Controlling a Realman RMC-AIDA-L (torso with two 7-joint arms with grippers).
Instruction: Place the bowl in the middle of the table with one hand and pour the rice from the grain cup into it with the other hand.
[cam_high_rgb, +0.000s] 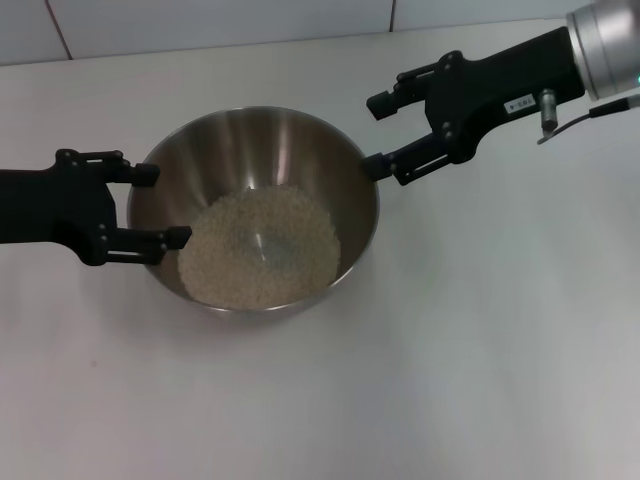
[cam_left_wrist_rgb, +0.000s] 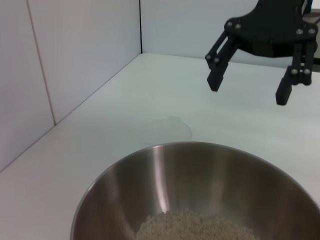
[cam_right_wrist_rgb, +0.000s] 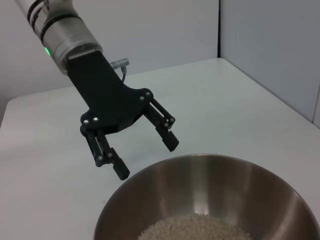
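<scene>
The steel bowl (cam_high_rgb: 250, 150) stands mid-table and holds a heap of rice (cam_high_rgb: 262, 245). My left gripper (cam_high_rgb: 163, 206) is open at the bowl's left rim, its nearer fingertip overlapping the rim edge. My right gripper (cam_high_rgb: 375, 135) is open and empty just beyond the bowl's right rim, its lower fingertip close to the rim. The left wrist view shows the bowl (cam_left_wrist_rgb: 200, 175), the rice (cam_left_wrist_rgb: 195, 227) and the right gripper (cam_left_wrist_rgb: 248, 92) beyond. The right wrist view shows the bowl (cam_right_wrist_rgb: 225, 185), the rice (cam_right_wrist_rgb: 200, 229) and the left gripper (cam_right_wrist_rgb: 146, 159). The grain cup is out of view.
The white table (cam_high_rgb: 480, 350) stretches all around the bowl. White wall panels (cam_left_wrist_rgb: 75, 55) stand along its far and side edges. A faint smudge (cam_left_wrist_rgb: 175, 125) marks the table beyond the bowl.
</scene>
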